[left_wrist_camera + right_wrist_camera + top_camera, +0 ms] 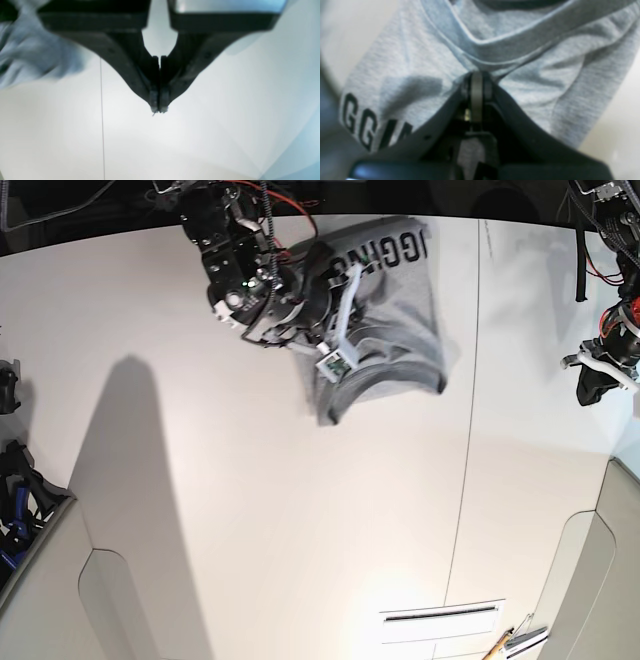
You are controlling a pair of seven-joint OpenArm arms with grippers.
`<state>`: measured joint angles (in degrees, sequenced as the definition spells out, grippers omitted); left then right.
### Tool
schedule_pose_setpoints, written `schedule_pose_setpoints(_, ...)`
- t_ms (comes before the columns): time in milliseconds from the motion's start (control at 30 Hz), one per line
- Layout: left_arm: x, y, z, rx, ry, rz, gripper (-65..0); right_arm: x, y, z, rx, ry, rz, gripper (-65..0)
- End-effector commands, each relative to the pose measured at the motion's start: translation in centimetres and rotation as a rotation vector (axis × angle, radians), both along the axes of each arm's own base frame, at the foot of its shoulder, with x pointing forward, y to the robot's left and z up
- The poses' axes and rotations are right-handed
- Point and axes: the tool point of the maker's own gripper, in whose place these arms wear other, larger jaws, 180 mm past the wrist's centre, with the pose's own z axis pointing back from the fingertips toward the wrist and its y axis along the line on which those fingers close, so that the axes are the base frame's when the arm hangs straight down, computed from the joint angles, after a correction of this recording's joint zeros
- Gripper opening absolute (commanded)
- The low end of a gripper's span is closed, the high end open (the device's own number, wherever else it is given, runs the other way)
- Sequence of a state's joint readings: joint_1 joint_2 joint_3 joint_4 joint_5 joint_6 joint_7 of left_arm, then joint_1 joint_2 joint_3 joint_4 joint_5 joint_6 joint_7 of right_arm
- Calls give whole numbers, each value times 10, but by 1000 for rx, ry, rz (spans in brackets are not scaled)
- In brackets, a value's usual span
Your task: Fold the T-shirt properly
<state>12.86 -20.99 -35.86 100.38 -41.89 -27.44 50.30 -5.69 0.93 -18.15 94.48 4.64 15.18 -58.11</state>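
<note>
The heather-grey T-shirt (395, 340) hangs bunched in a rough folded shape from my right gripper over the far middle of the white table, its black block lettering (385, 250) towards the far edge. My right arm (270, 290) reaches over it. In the right wrist view my right gripper (477, 77) is shut just below the ribbed collar (495, 47), and the T-shirt (420, 62) puckers towards the tips. My left gripper (159, 110) is shut on nothing above bare table, with an edge of the T-shirt (30, 50) off to its side. In the base view the left gripper (595, 385) hangs at the right edge.
A thin seam (470, 430) runs down the white table (250, 480). Grey trays sit at the near left (40, 580) and near right (600, 580) corners. Dark tools (15, 480) rest at the left edge. A white slotted plate (440, 615) and a pencil (500, 645) lie near the front.
</note>
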Motion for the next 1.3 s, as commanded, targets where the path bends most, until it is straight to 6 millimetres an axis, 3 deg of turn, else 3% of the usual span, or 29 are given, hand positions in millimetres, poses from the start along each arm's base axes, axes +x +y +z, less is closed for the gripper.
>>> schedule_pose_setpoints(0,7,3,16,18,-51,-9,-650,0,-53,-14,-193,42,-65,-650)
schedule_pose_setpoints(233,8,3,17,18,-54,-9,-650,3,-168,-10,-357,34,-200,-650)
schedule_pose_setpoints(467,8,3,17,18,-58,-8,-650,-16,-246,-6,-480,66,-195,-650)
schedule_pose_setpoints(633,8,3,17,18,-58,-8,-650,-15,-286,6,-576,50,-177,-650)
schedule_pose_setpoints(767,8,3,17,18,-58,-8,-650,-9,-290,11,-559,35,-174,-650)
schedule_pose_setpoints(867,8,3,18,15,-61,-8,-650,7,-287,23,-552,-16,-178,-650)
schedule_pose_setpoints(967,9,0,20,-5,-74,-12,-650,37,-273,54,-526,-142,-175,-650)
schedule_pose_setpoints(1100,12,-4,26,-25,-101,-31,-650,84,-244,122,-443,-411,-207,-650)
schedule_pose_setpoints(1167,9,-4,33,-3,-105,-45,-650,91,-229,145,-413,-499,-195,-650)
schedule_pose_setpoints(1267,-4,11,54,59,-126,-14,-650,79,-210,149,-364,-511,-178,-650)
